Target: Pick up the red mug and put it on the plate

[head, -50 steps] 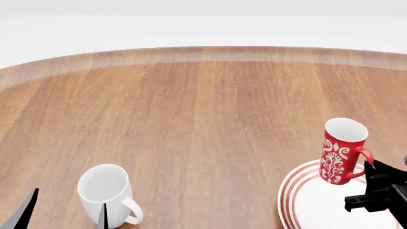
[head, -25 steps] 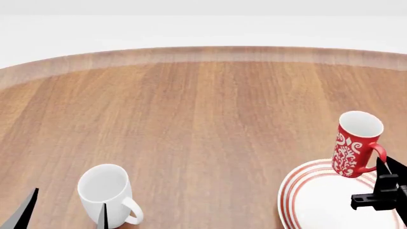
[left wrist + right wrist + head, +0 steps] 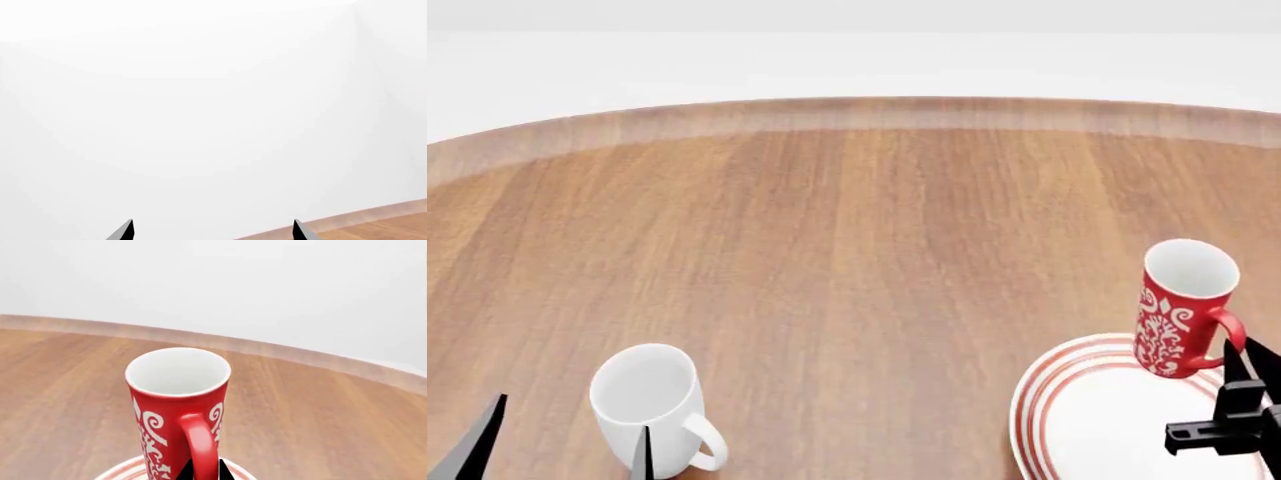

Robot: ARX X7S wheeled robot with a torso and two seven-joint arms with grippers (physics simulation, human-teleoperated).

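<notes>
The right gripper (image 3: 1244, 385) is at the near right corner of the desk, and in the right wrist view its two dark fingertips (image 3: 185, 471) pinch the red mug's handle from either side, clamped narrow on it. The red mug (image 3: 1181, 309) stands upright, white inside showing, white swirls down its red wall, handle turned toward the claw. Its base sits over the far rim of the plate (image 3: 1068, 400); whether it rests on the plate or hangs just above it, I cannot tell. The plate's red rings curve round below the mug, right by the desk's near edge.

Over to the near left corner: the left gripper (image 3: 561, 440) shows only two dark finger points spread well apart, nothing between them, jaws wide. The white mug (image 3: 647, 400) stands upright just beside the inner fingertip, handle toward the right. The wooden desk (image 3: 854, 220) curves away to its far edge.
</notes>
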